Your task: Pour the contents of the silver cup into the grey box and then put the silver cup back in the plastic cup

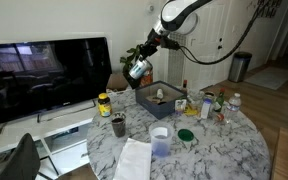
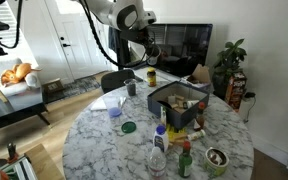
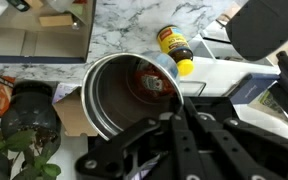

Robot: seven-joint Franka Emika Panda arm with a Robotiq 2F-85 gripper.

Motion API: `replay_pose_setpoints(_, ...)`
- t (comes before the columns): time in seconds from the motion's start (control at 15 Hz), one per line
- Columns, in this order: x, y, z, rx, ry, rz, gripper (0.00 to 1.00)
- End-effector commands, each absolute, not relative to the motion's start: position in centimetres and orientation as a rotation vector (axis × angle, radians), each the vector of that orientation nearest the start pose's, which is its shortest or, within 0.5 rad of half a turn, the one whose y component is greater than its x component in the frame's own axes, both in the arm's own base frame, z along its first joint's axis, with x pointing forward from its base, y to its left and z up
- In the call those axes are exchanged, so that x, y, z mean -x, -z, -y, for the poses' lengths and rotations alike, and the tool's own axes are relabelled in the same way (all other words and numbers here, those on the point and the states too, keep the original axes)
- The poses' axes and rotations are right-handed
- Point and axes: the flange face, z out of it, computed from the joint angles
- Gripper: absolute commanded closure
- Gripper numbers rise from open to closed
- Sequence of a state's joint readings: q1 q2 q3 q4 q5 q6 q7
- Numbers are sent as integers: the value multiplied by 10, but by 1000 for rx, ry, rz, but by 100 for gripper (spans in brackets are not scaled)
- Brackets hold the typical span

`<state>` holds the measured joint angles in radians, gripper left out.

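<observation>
The round marble tabletop (image 1: 219, 150) carries all containers but the silver cup. The largest is the grey box (image 2: 180, 112), square w/ low walls and an open top, standing near the middle. Inside it lie several small objects, brown and whitish; I cannot tell what they are.

The claw (image 1: 137, 66) is closed on the silver cup (image 1: 140, 71) and holds it in the air, clearly tilted, high above the tabletop. It touches neither box nor tabletop. In the wrist view the cup mouth (image 3: 114, 100) faces the camera, and a small reddish-brown thing (image 3: 149, 82) sits on the dark bottom inside. The dark fingers (image 3: 179, 135) press at the lower rim.

The plastic cup (image 1: 160, 137), translucent whitish-blue, stands upright on the tabletop, apart from the box, beside a white cloth (image 1: 134, 160). Its content I cannot tell at this size.

A smaller dark grey cup (image 1: 118, 125) stands upright, well apart from the plastic cup.

A small jar w/ yellow lid (image 1: 104, 103) stands at the tabletop edge nearest the TV. In the wrist view it shows just beyond the silver cup.

A flat green lid (image 1: 187, 135) lies btw. the plastic cup and a clear water bottle (image 1: 233, 105).
</observation>
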<state>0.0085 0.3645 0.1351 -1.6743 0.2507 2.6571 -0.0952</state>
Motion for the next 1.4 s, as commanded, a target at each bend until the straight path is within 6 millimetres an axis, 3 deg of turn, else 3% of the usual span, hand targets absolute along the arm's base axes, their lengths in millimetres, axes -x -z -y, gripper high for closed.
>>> replay_pose_setpoints(0.0,-710,-454,-58,2586,903,-92,99)
replay_pose_setpoints(0.27,-718,-449,-26,2416,937,-237,99)
replay_pose_setpoints(0.8,-734,-439,29,2104,992,-357,99)
replay_pose_setpoints(1.33,-739,-433,58,1838,1056,-301,99)
